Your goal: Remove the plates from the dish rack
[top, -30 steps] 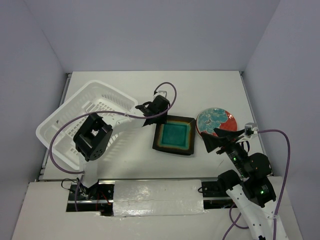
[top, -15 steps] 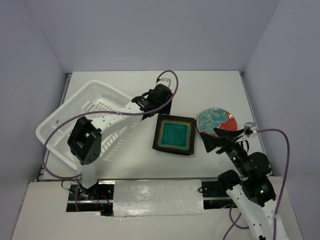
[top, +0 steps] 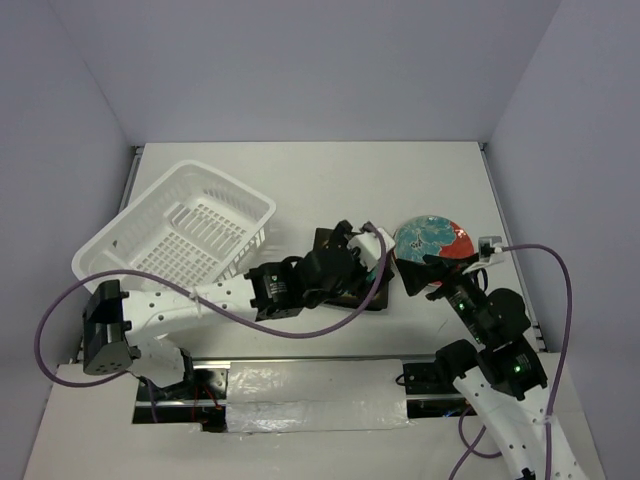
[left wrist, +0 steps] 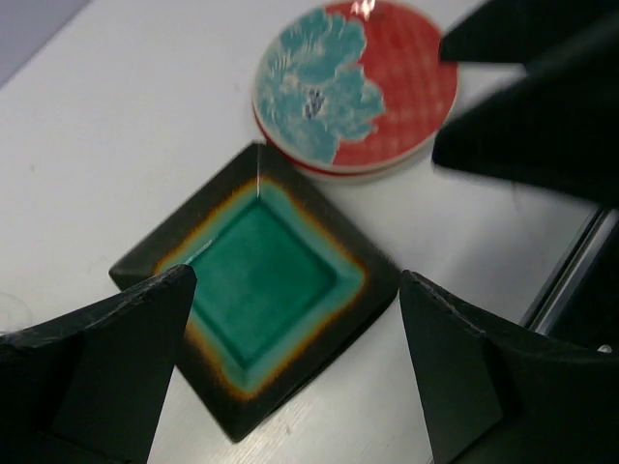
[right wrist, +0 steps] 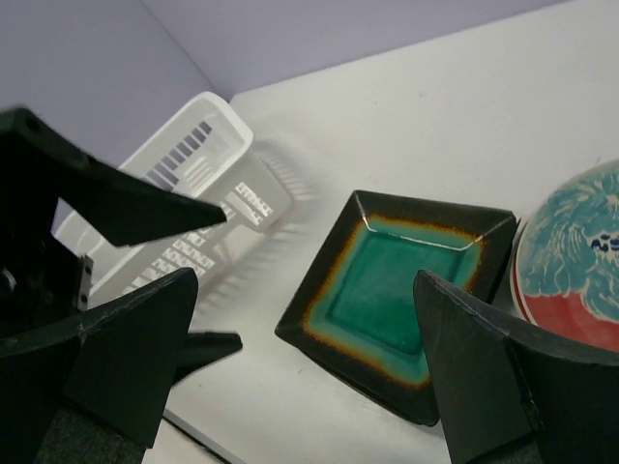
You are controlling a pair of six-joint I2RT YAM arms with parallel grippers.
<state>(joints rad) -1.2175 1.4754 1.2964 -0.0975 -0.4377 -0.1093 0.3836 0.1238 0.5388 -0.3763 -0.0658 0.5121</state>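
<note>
A square dark-rimmed plate with a teal-green centre (left wrist: 261, 290) lies flat on the table. My left gripper (left wrist: 298, 280) hovers open above it, with nothing between its fingers. A round red plate with a teal-blue pattern (top: 432, 238) lies just right of the square plate. In the right wrist view the square plate (right wrist: 397, 290) and the round one (right wrist: 580, 261) sit side by side. My right gripper (right wrist: 308, 280) stands open and empty near them. The white dish rack (top: 180, 235) stands at the left, and I see no plates in it. The left arm hides most of the square plate from above.
The two grippers are close together: the right gripper's black fingers (left wrist: 542, 97) show in the left wrist view beside the round plate. The left arm (top: 220, 295) stretches high over the table in front of the rack. Grey walls close the table in.
The left arm has swung from the rack side round to the near side and now reaches over the square plate, its jaws opened wide. The right gripper has shifted only slightly.
</note>
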